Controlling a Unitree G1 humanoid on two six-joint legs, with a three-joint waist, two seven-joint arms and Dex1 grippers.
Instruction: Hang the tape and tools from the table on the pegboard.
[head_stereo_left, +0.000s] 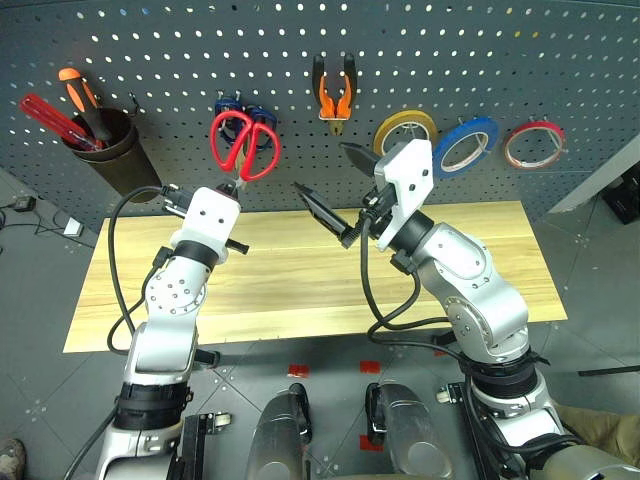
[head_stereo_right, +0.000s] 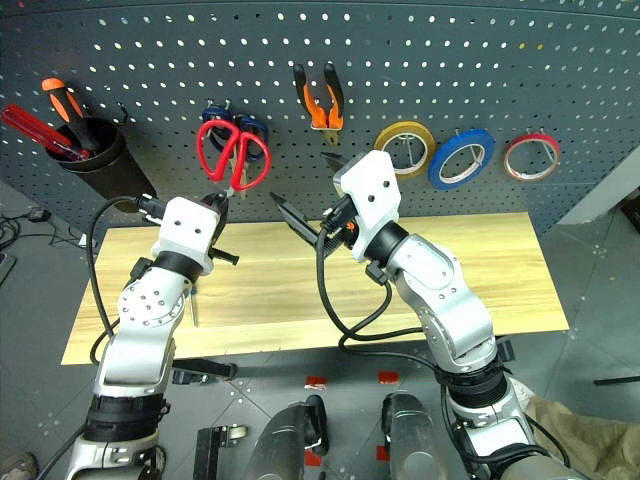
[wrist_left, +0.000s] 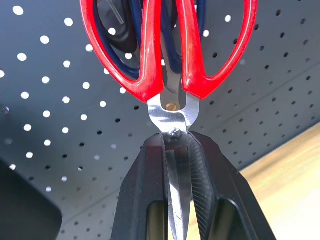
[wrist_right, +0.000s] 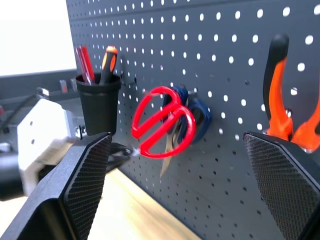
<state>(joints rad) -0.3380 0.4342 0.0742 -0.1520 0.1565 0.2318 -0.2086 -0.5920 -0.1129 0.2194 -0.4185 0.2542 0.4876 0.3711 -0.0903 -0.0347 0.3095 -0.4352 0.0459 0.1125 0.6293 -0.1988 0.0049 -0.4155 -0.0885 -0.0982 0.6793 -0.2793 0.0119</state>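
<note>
Your left gripper (head_stereo_left: 232, 190) is opening around the steel blades of the red scissors (head_stereo_left: 244, 146), handles up, against the pegboard (head_stereo_left: 150, 50) left of centre in the head view, right over the dark blue scissors (head_stereo_left: 236, 107) already hanging there. The risk, as I read it, is the red loops catching on those blue handles instead of the hook, or the smooth blades sliding out between the ribbed pads (wrist_left: 202, 175). Your right gripper (head_stereo_left: 333, 190) stands spread wide and empty at centre frame. The glossy blue tape (head_stereo_left: 466, 145) and pliers (head_stereo_left: 335, 93) hang already; the pale plank table (head_stereo_left: 300, 300) lies bare but for a screwdriver mostly hidden by your left arm.
</note>
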